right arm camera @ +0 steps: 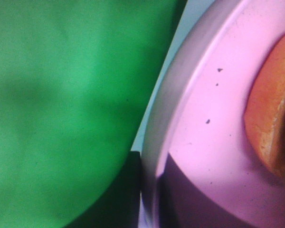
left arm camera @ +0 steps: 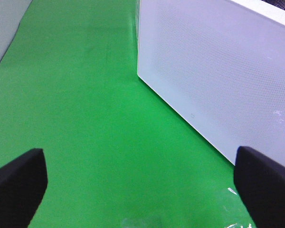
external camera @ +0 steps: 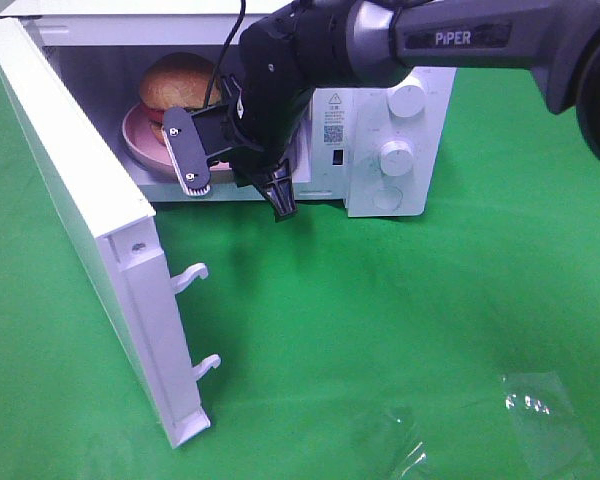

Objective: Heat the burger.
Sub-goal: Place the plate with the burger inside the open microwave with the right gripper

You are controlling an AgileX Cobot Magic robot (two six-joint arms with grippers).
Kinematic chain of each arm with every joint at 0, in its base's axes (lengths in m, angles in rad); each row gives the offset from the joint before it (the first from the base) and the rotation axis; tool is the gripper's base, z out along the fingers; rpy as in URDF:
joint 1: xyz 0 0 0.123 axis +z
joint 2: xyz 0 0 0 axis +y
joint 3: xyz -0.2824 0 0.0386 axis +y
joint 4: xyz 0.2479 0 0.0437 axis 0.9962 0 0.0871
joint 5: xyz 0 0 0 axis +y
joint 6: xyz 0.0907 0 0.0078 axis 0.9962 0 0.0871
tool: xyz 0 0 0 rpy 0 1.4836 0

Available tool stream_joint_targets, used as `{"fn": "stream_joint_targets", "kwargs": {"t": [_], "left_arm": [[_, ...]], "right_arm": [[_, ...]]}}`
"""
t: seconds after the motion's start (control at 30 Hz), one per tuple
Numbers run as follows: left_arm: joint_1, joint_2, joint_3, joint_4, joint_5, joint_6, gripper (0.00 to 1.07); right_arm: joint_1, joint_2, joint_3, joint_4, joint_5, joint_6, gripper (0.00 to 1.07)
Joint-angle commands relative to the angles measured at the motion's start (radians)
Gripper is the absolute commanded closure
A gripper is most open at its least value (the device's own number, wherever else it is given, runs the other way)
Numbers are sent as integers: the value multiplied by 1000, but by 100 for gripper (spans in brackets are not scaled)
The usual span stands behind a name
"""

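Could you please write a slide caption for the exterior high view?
Right pincer grips the pink plate bearing the burger inside the open microwave.

The burger (external camera: 175, 82), golden-brown bun up, sits on a pink plate (external camera: 138, 137) inside the open microwave (external camera: 400, 150).

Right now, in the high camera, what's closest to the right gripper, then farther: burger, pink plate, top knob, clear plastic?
1. pink plate, at the right gripper.
2. burger, on that plate, behind.
3. top knob, on the microwave, right side.
4. clear plastic, front right on the cloth.
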Motion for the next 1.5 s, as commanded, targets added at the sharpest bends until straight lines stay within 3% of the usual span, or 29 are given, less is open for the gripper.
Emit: {"fn": "stream_joint_targets", "kwargs": {"t": [0.03, 0.23, 0.63, 0.87, 1.23, 1.5], "left_arm": [[2, -16, 4, 3, -11, -5, 4], [2, -16, 4, 10, -11, -5, 4], [2, -16, 4, 13, -11, -5, 4], [2, -16, 4, 13, -11, -5, 4], [2, -16, 4, 13, -11, -5, 4], [2, -16, 4, 13, -11, -5, 4]], "right_arm": [[-6, 1, -43, -15, -51, 10, 107], [-11, 46, -107, -18, -52, 25, 107], [-29, 58, -120, -25, -86, 25, 105], [-29, 69, -120, -24, -86, 25, 96], [-28, 75, -120, -14, -103, 32, 69], [-28, 75, -119, -10, -82, 48, 67]]}}
